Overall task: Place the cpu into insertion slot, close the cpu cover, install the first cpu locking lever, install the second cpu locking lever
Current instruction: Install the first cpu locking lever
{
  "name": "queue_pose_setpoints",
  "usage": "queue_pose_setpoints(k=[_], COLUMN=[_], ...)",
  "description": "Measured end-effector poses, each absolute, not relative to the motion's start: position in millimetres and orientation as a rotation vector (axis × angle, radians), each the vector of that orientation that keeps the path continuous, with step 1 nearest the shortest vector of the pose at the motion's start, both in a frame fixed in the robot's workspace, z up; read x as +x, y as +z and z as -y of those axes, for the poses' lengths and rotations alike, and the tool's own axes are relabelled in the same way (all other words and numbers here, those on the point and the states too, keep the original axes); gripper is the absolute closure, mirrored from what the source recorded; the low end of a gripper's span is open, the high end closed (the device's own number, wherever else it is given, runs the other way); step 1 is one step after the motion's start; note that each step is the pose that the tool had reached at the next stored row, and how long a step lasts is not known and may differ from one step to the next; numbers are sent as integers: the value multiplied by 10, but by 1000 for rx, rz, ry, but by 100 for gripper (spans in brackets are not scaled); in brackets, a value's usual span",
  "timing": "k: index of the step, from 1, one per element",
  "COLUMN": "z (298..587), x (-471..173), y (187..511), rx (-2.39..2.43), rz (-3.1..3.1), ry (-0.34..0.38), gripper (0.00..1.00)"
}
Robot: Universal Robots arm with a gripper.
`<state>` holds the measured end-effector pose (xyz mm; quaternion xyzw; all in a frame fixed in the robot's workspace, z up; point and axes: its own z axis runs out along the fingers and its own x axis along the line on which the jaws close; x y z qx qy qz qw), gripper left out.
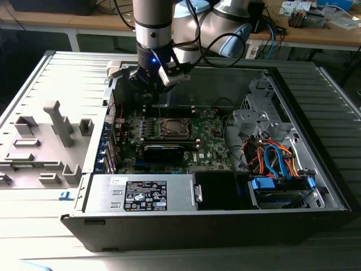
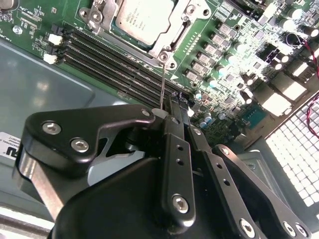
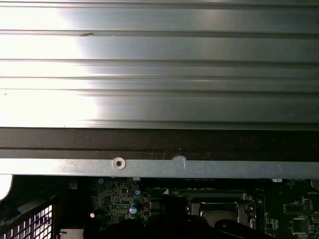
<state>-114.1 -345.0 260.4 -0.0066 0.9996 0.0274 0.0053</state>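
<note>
So the gripper [image 2: 174,107] is hanging inside the open PC case [image 1: 316,141], and in the second wrist view its black fingers [image 2: 180,110] are pinched together on the end of a thin wire lever [image 2: 163,79], one of the cpu locking levers. The lever runs straight out from the fingertips to the corner of the socket.

Right past the tips are the long black memory slots [image 2: 114,62], sitting between the gripper and the socket. Just beyond those is the insertion slot [image 2: 164,50] with the cpu [image 2: 142,17] already sitting in it, silvery top facing up. The cpu cover [image 2: 174,27] is folded down flat around the chip, so the metal frame rings it on the sides I can see.

In the exterior view the gripper [image 1: 161,104] is directly above the far edge of the socket [image 1: 172,129], with the green motherboard [image 1: 211,147] spreading out below it. Further off, on the near side of the case from that camera, there's the grey power supply box [image 1: 141,193], and off toward the exterior view's right a tangle of orange and blue cables [image 1: 273,158].
</note>
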Motion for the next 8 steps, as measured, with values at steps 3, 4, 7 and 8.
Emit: queue_pose_setpoints(k=[3, 4, 7, 8], z=[3450, 3450, 3450, 3450], x=[-1132, -1128, -1118, -1113], y=[2603, 2603, 2602, 2602], rx=[-21, -21, -21, -21], rz=[-3130, -3130, -3130, -3130], ry=[86, 86, 86, 86], gripper=[89, 89, 89, 89])
